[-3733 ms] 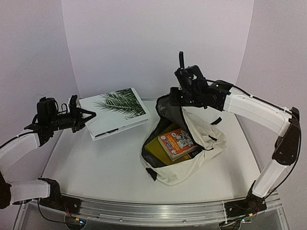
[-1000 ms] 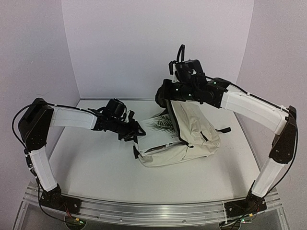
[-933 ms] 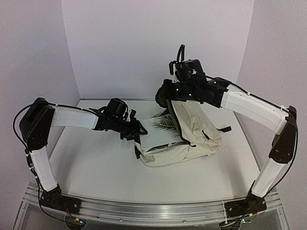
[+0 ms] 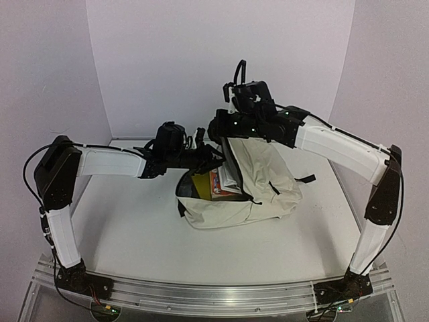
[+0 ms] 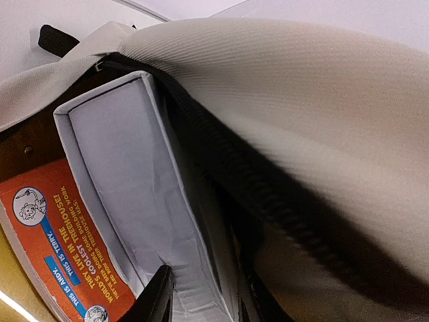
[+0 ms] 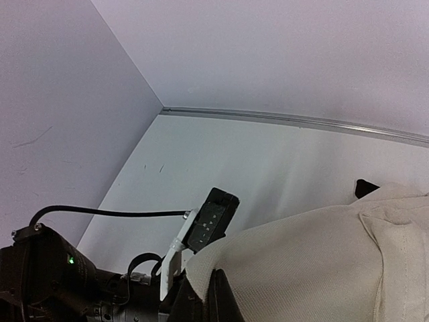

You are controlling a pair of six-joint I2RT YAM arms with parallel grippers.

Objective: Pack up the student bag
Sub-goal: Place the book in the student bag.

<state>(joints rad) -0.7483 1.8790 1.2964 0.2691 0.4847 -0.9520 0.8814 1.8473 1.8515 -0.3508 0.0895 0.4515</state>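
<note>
Left gripper is reaching into the mouth of the student bag and pinching the upper edge of a white book between its jaws. That book is standing on edge beside an orange book lying inside. Right gripper is clamping shut on the bag's upper rim and lifting it, so the opening is gaping toward the left arm.

The bag is lying on its side about the middle of the table. Its cream fabric is looking soft and limp, sagging wherever nothing is supporting it, so I am judging the rim along the black zipper the best place to hold. With books inside, the body is probably getting heavy and wanting to slump, while the books themselves are looking stiff and smooth.

The table is showing white and smooth, likely slippery under cloth, with plain pale walls closing in on three sides.
</note>
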